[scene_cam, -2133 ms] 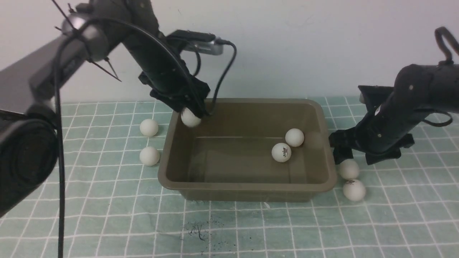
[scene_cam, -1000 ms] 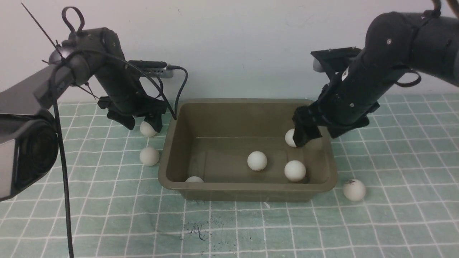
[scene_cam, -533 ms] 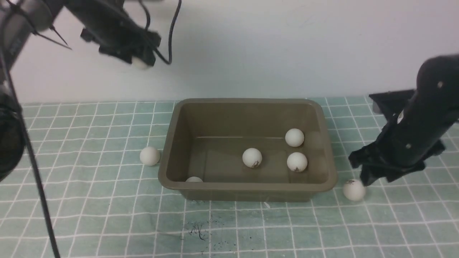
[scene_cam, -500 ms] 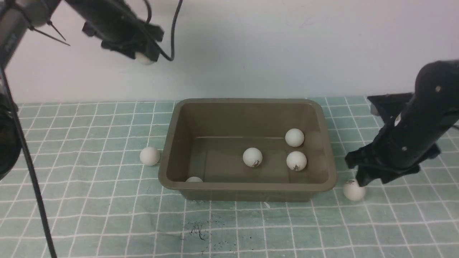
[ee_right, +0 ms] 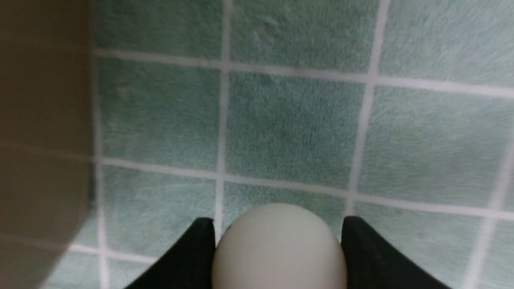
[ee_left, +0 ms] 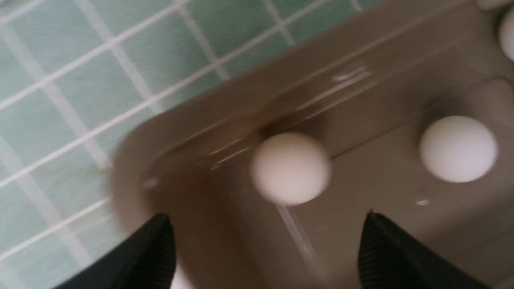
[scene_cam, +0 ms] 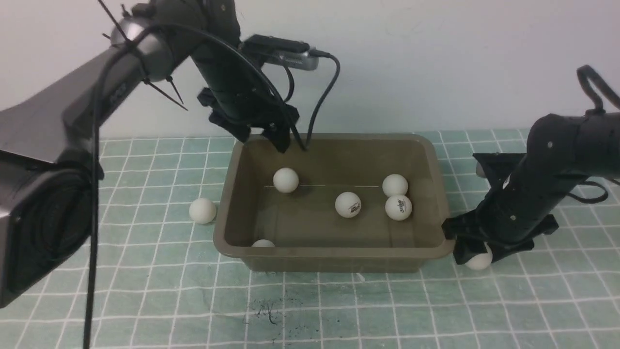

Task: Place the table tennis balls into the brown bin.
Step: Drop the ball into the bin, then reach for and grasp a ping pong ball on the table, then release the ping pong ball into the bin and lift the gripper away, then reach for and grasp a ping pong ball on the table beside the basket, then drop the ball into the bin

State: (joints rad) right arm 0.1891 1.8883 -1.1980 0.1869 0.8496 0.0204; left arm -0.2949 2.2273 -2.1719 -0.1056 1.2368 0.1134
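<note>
The left gripper (scene_cam: pixel 261 138) hangs open over the brown bin's (scene_cam: pixel 334 252) 11 o'clock corner, a table tennis ball (scene_cam: pixel 286 180) loose inside below it, while the right gripper (scene_cam: pixel 477 254) pinches another ball (scene_cam: pixel 478 262) on the mat (scene_cam: pixel 145 271) at 4 o'clock, evidently for lifting in.

Five balls (scene_cam: pixel 348 204) in the bin (scene_cam: pixel 334 252), one on each side outside

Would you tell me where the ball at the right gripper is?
Front view, robot's right: the ball sits on the mat beside the brown bin's near corner, between the right gripper's fingers.
</note>
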